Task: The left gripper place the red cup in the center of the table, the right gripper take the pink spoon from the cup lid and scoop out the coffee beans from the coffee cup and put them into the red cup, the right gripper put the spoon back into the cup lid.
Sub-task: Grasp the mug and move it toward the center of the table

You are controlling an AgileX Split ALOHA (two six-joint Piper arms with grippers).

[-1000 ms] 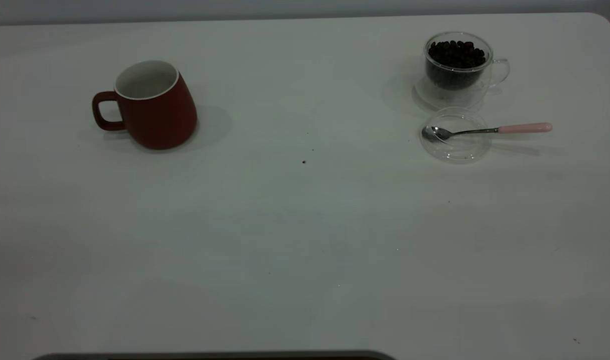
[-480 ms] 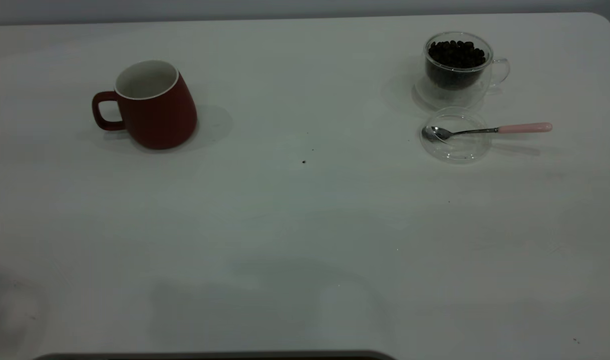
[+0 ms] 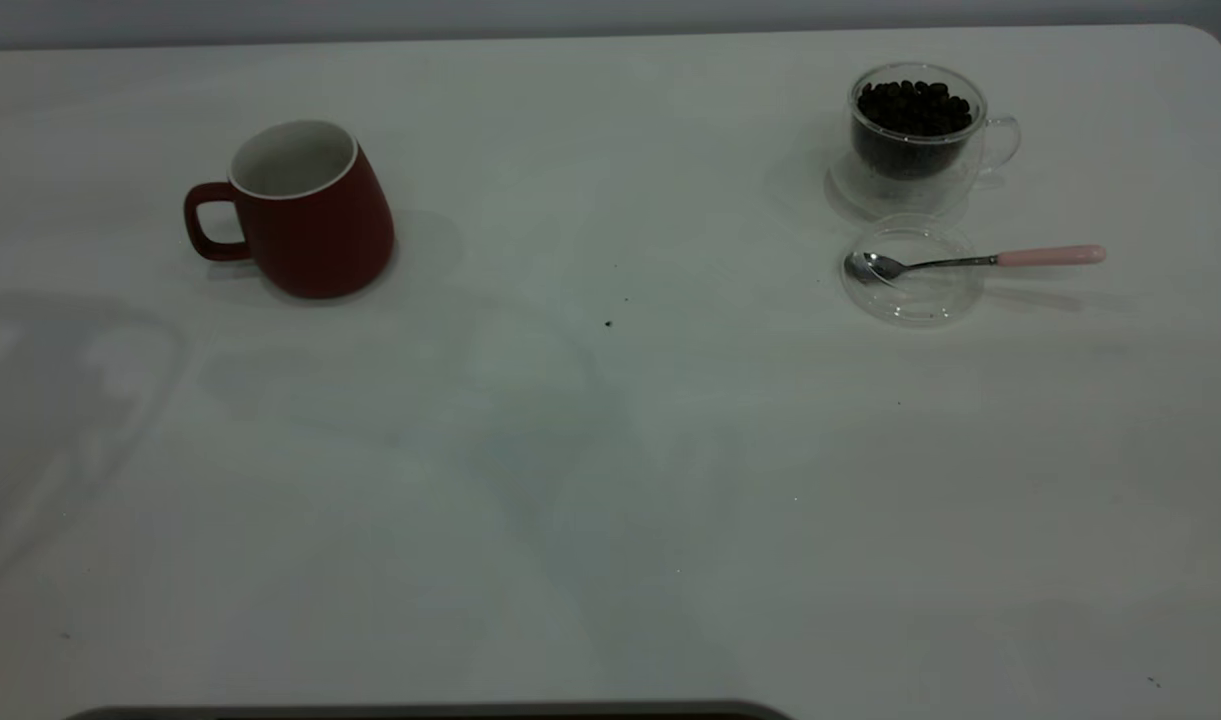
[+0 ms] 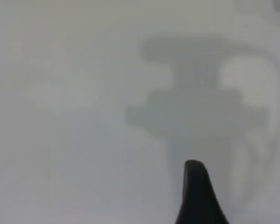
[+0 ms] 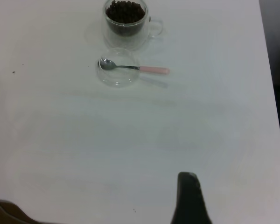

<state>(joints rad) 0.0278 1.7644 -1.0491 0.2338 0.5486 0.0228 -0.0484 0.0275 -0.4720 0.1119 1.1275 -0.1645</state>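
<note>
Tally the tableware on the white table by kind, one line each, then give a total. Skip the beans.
Cups: 2, a dark red ceramic mug and a clear glass cup filled with dark coffee beans
Lids: 1, a round transparent lid
Spoons: 1, a metal spoon with a pink handle, its bowl resting in the lid
Total: 4
</note>
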